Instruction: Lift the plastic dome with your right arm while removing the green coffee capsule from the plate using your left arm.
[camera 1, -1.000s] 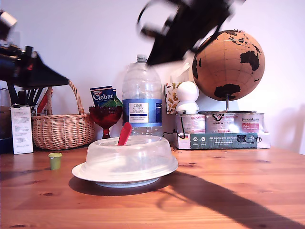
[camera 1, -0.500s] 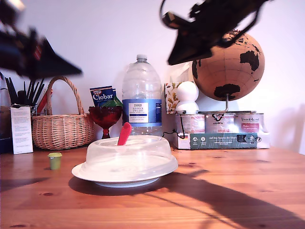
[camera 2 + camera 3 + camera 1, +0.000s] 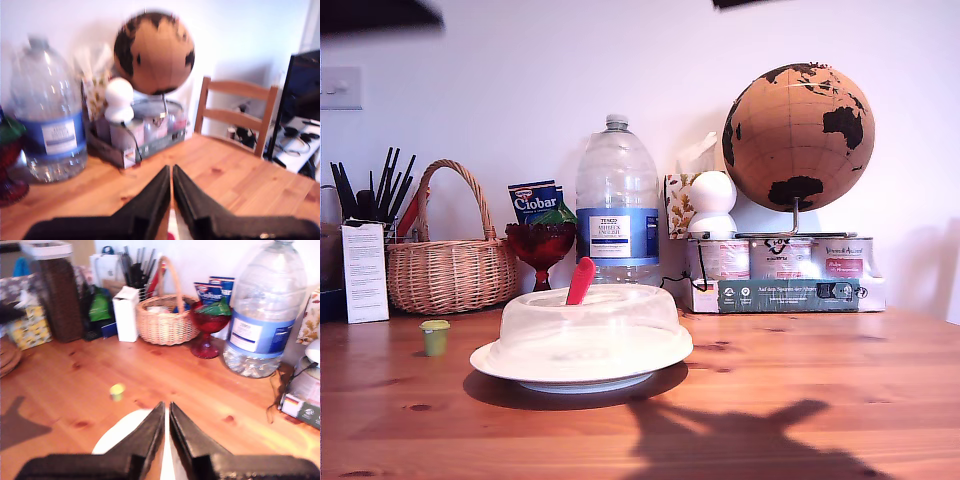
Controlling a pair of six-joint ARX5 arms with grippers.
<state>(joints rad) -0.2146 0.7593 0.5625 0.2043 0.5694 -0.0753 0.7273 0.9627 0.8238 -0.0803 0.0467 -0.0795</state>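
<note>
both arms risen nearly out of view, plastic dome (image 3: 588, 328) unmoved

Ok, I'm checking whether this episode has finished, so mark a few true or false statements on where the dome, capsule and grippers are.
1. The plastic dome sits on the plate. True.
2. The green coffee capsule lies on the plate. False: it stands on the wooden table, beside the plate.
3. My second gripper holds the capsule. False: its jaws are together and empty.
4. My first gripper is shut, holding nothing. True.
</note>
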